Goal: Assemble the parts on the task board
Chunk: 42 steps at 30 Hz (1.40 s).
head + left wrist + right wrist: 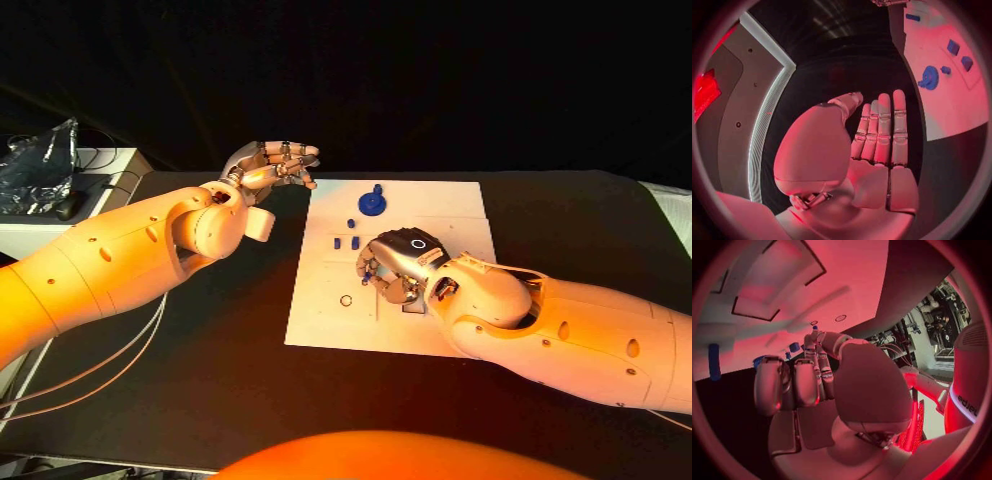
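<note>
The task board (440,205), a flat white matte plate with straight edges, is lying in the middle of the black table (577,215), its long sides running near to far. A round blue part (374,203) with a knob is standing near the board's far edge, and small blocky blue pieces (346,241) are sitting just nearer, toward the board's left side. A small ring mark (346,300) is showing on the board's near left area.

The right hand (397,265), silver and many-jointed, is hovering low over the middle of the board with its fingers curled down to the left of a dark rectangular outline (413,306). In the right wrist view the fingertips (816,340) are coming together by a tiny blue spot, so the hand may be pinching a small part, but that cannot be told for sure.

The left hand (271,165) is hanging just off the board's far left corner, released, holding nothing; in the left wrist view its fingers (882,127) are lying straight and side by side.

Bare black table is stretching wide to the right of the board and along its near edge. A white box (51,215) with a crinkled silver bag (36,165) is sitting at the far left.
</note>
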Tool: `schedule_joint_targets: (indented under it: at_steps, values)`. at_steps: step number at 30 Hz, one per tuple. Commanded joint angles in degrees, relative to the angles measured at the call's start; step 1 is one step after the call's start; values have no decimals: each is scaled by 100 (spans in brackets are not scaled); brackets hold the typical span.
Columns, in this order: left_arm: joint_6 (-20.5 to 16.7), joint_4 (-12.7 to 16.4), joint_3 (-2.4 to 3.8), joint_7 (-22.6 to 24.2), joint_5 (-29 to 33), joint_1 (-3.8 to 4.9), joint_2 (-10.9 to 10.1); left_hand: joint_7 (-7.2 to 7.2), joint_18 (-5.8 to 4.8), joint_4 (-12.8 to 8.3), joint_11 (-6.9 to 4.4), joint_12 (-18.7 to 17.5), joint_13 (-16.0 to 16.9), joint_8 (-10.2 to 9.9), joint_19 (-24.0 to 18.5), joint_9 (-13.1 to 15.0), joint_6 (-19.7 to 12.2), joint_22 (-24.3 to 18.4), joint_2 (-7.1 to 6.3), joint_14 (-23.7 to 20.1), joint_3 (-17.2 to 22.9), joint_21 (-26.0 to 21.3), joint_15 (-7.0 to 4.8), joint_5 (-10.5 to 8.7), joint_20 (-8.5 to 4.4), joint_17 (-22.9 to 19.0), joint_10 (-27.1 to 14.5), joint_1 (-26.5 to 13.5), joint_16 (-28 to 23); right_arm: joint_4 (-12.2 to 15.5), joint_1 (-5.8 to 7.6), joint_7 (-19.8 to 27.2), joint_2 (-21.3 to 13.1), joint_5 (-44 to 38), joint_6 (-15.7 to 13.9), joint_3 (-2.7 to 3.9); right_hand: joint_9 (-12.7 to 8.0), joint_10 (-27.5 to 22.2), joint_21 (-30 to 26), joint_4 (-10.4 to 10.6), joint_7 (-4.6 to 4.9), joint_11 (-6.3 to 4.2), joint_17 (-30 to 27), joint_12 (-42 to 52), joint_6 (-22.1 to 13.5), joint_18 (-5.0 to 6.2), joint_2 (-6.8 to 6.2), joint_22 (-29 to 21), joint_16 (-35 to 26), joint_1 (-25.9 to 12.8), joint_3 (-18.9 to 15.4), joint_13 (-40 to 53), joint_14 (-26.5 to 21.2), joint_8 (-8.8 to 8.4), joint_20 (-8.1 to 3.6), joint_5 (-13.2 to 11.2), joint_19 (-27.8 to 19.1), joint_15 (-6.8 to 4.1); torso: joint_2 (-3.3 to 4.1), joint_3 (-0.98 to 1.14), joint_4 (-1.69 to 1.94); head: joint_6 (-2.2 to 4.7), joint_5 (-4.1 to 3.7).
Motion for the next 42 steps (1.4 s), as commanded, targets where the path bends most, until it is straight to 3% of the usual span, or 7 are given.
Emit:
schedule_joint_targets:
  at_steps: [1, 28, 32, 35, 39, 42]
  values:
    - [49, 21, 5, 15, 34, 3, 0, 20, 66, -1, -3, -31, -5, 27, 41, -5, -9, -5, -2, 10, -25, -32, 9, 3, -6, -7, -46, 36, -27, -21, -7, -54, 15, -144, 184, -3, 5, 257, 8, -9, -5, -212, -7, 17, 29, -57, 27, 614, 17, -15, 41, 11, 241, 20, -44, 17, 217, -35, -3, -2, -1, -17, 16]
    - [97, 54, 6, -8, 35, 4, -29, 21, 66, 9, -1, -35, -11, 32, 43, -7, -9, -14, 5, 10, -35, -46, 12, 4, -2, -6, -55, 31, -37, -202, -99, 13, 165, -194, 311, -35, 11, 230, -38, -25, 14, -198, -47, -13, -2, -47, 18, 598, 0, -59, 58, 19, 231, 6, -40, 16, 199, -25, -3, -5, -3, -99, 65]
    - [103, 53, 6, -25, 35, 4, -30, 21, 66, 9, -1, -35, -11, 32, 43, -7, -9, -14, 5, 10, -35, -46, 12, 4, -2, -6, -55, 31, -37, -205, -103, 117, 159, -159, 268, -37, -52, -228, -397, 71, 99, -74, -175, -99, -321, 14, -252, 424, -64, -413, -141, -81, 189, -183, 39, 149, 76, 95, -6, -6, -4, -109, 67]
    - [112, 49, 6, -41, 37, 4, -32, 21, 66, 14, 0, -37, -14, 34, 44, -8, -9, -18, 11, 10, -37, -51, 13, 5, -1, -6, -60, 30, -41, -188, -104, 175, 143, -148, 182, -38, -117, -585, -994, 139, 46, -17, -407, -89, -542, 125, -429, 113, -224, -560, -285, -178, 108, -324, 98, 61, -115, 133, -9, -5, -7, -110, 74]
    - [125, 38, 6, -56, 46, 4, -33, 21, 66, 14, 0, -37, -14, 34, 44, -8, -9, -18, 11, 10, -37, -51, 13, 5, -1, -6, -60, 30, -41, -141, -104, 188, 100, -136, 56, -39, -188, -934, -1375, 136, -31, 52, -626, -41, -748, 187, -474, -82, -371, -526, -556, -261, 1, -461, 161, -12, -246, 194, -10, 2, -7, -100, 70]
    - [135, 28, 6, -62, 53, 4, -32, 21, 66, 14, 0, -37, -14, 34, 44, -8, -9, -18, 11, 10, -37, -51, 13, 5, -1, -6, -60, 30, -41, -101, -104, 165, 50, -130, -65, -39, -206, -1009, -1432, 131, -23, 62, -655, -27, -780, 196, -470, -111, -381, -491, -637, -274, -14, -488, 173, -6, -260, 201, -13, 4, -6, -99, 68]
